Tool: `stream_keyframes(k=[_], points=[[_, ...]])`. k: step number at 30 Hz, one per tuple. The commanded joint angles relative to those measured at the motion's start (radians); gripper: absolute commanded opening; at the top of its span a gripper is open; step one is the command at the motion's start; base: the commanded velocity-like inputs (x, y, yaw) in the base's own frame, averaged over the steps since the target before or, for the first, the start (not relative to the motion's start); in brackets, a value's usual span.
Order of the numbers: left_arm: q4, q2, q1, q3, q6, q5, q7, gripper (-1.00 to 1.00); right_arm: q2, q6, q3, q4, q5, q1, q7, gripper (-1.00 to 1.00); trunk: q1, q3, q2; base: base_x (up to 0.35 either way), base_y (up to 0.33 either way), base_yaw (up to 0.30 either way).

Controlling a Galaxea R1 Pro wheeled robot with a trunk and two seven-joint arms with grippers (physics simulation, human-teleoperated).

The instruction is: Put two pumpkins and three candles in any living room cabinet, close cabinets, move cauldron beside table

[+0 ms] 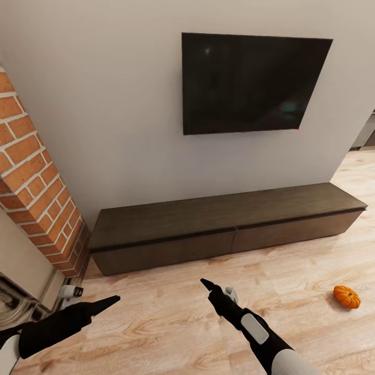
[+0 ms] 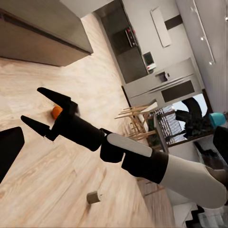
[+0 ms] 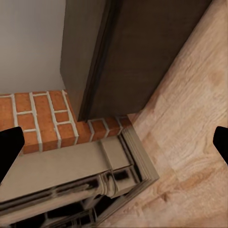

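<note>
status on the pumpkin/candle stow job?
Done: nothing visible; the cabinet has both front panels closed. In hand: nothing; left gripper and right gripper are open and empty. Left: a pumpkin and a candle on the floor; other items are out of view.

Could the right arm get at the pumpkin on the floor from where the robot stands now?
Probably not without moving closer: the pumpkin lies on bare floor well off to the right of the open right gripper. Nothing blocks the way; it just looks beyond an easy stretch.

Living room, wall-mounted TV (image 1: 255, 83), brick fireplace (image 1: 36, 182)
</note>
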Motion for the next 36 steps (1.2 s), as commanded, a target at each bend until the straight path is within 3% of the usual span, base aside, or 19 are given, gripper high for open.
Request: stream_keyframes(k=[1, 2, 5, 11, 25, 29, 36], points=[[-0.001, -0.002, -0.003, -0.009, 0.005, 0.005, -0.002, 1.0, -0.004, 0.001, 0.004, 0.0, -0.009, -0.001, 0.001, 1.0, 0.0, -0.001, 0.0, 0.278, -0.034, 0.0], [-0.001, -0.005, -0.007, -0.017, 0.005, 0.006, -0.003, 1.0, -0.005, 0.0, 0.003, 0.001, -0.009, -0.001, 0.001, 1.0, 0.0, -0.001, 0.0, 0.284, -0.041, 0.0], [0.0, -0.036, -0.036, -0.111, 0.004, 0.008, -0.002, 1.0, -0.009, -0.003, 0.002, 0.001, -0.01, -0.001, -0.004, 1.0, 0.0, -0.001, 0.0, 0.215, -0.022, 0.0], [-0.003, -0.06, -0.049, -0.179, 0.004, 0.009, 0.001, 1.0, -0.009, -0.004, 0.003, 0.001, -0.01, -0.001, -0.009, 1.0, 0.0, -0.001, 0.0, 0.052, -0.005, 0.0], [-0.005, -0.078, -0.051, -0.202, 0.004, 0.009, -0.003, 1.0, 0.002, -0.087, 0.003, 0.003, -0.025, -0.001, -0.044, 1.0, 0.0, -0.001, 0.0, 0.002, 0.0, 0.0], [-0.006, -0.102, -0.055, -0.216, 0.004, 0.01, -0.004, 1.0, 0.011, -0.115, 0.004, 0.012, -0.065, -0.014, -0.045, 1.0, 0.0, -0.001, 0.0, 0.012, 0.0, 0.0], [-0.004, -0.124, -0.069, -0.243, 0.004, 0.008, -0.001, 1.0, 0.012, -0.124, 0.008, 0.013, -0.065, -0.022, -0.045, 1.0, 0.0, -0.001, 0.0, 0.18, 0.0, 0.0]])
